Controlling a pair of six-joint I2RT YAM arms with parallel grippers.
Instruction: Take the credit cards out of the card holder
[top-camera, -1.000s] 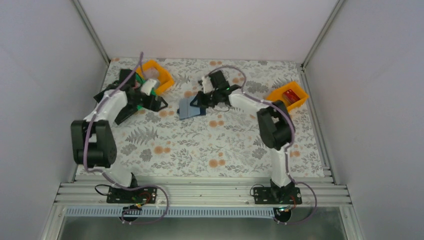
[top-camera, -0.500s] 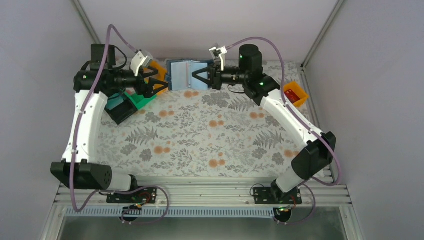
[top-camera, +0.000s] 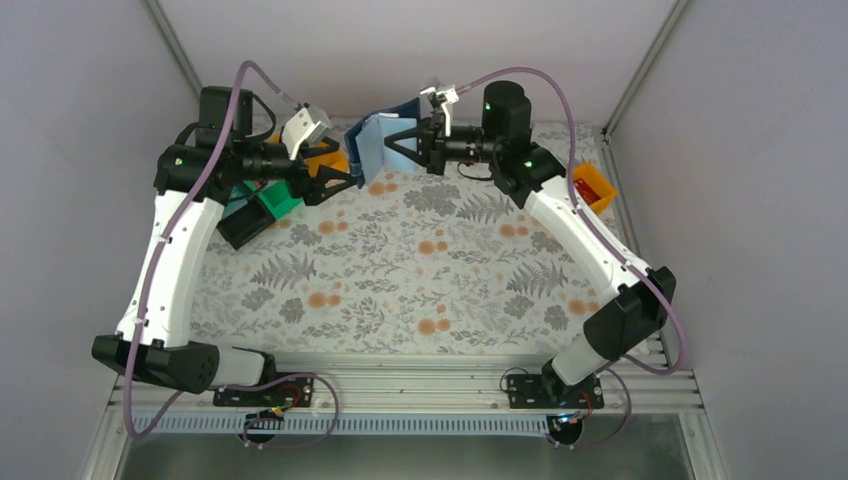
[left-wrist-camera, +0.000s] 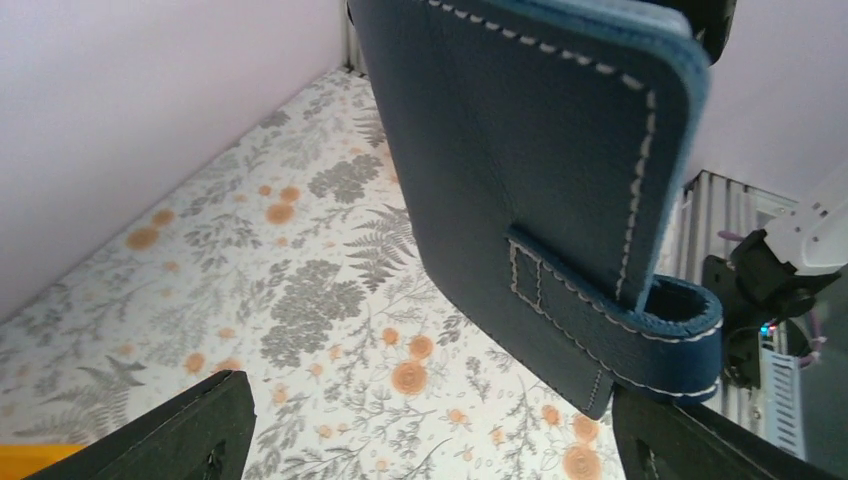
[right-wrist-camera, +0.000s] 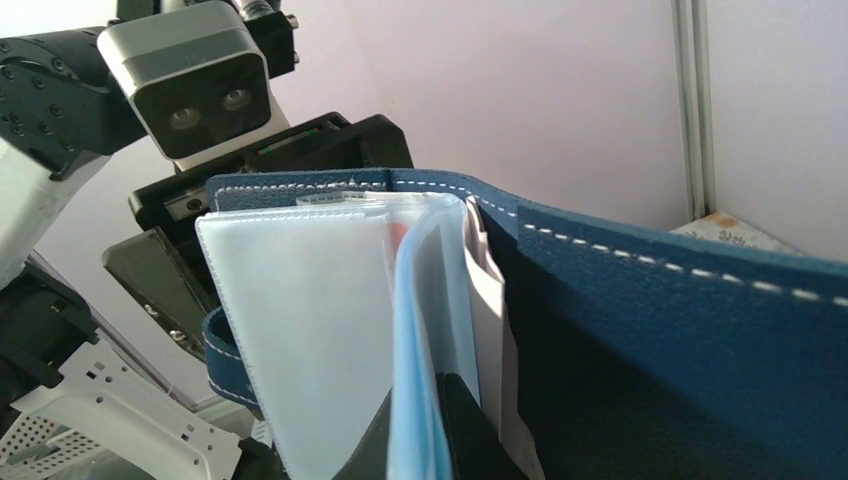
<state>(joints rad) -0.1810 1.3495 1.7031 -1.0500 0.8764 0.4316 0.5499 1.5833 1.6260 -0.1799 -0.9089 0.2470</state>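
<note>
My right gripper (top-camera: 393, 141) holds the card holder (top-camera: 378, 143) up in the air near the back wall, shut on a light blue inner leaf (right-wrist-camera: 415, 330). The holder (right-wrist-camera: 640, 330) hangs part open, navy outside. A pale credit card edge (right-wrist-camera: 487, 310) stands in its pockets, and a reddish patch (right-wrist-camera: 397, 237) shows behind a clear sleeve. My left gripper (top-camera: 345, 180) is open, just left of the holder. In the left wrist view its dark fingers (left-wrist-camera: 190, 432) sit wide apart, and the holder's navy cover (left-wrist-camera: 520, 150) and strap loop (left-wrist-camera: 665, 335) hang over the right finger.
An orange bin (top-camera: 328, 160), a green bin (top-camera: 275, 205) and a black bin (top-camera: 233, 228) sit under the left arm at the back left. Another orange bin (top-camera: 592, 186) with something red in it stands at the back right. The floral mat (top-camera: 420, 280) covers the table.
Both arms have risen from the table, the right one lifting the holder into the air. In the last half second the holder swung partly closed and my left gripper moved right, up to it.
</note>
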